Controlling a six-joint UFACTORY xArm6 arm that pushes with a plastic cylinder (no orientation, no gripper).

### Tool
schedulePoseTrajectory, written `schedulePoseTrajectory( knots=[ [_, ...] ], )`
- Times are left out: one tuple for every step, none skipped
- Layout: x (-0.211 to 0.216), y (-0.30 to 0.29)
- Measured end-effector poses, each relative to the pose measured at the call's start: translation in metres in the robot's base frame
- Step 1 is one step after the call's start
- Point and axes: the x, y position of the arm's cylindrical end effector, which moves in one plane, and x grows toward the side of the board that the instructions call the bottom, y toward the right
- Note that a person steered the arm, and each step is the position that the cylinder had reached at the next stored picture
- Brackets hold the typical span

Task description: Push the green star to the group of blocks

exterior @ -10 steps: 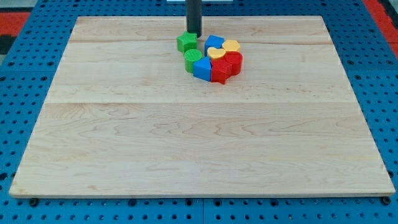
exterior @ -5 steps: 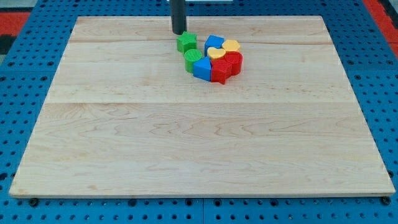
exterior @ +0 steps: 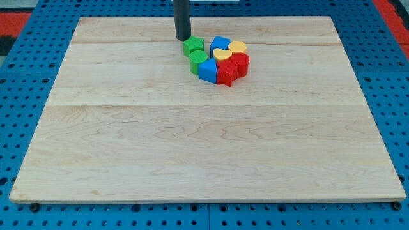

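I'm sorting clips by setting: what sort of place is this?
Likely a robotics lab bench: a wooden board on a blue pegboard base, small coloured blocks, and my tip beside the green star.

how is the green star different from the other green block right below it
The green star has a notched, pointed outline; the other green block looks rounded, its exact shape unclear. The star sits nearer the view's top, right beside my tip; the rounded one lies lower, against the blue block, farther from my tip. Both share the same green and sit on the group's left edge.
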Motion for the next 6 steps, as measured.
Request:
schedulePoseTrajectory(
  knots=[
    [0.005,0.000],
    [0.013,0.000],
    [0.013,0.002],
    [0.013,0.011],
    [0.013,0.013],
    [0.013,0.015]
  ],
)
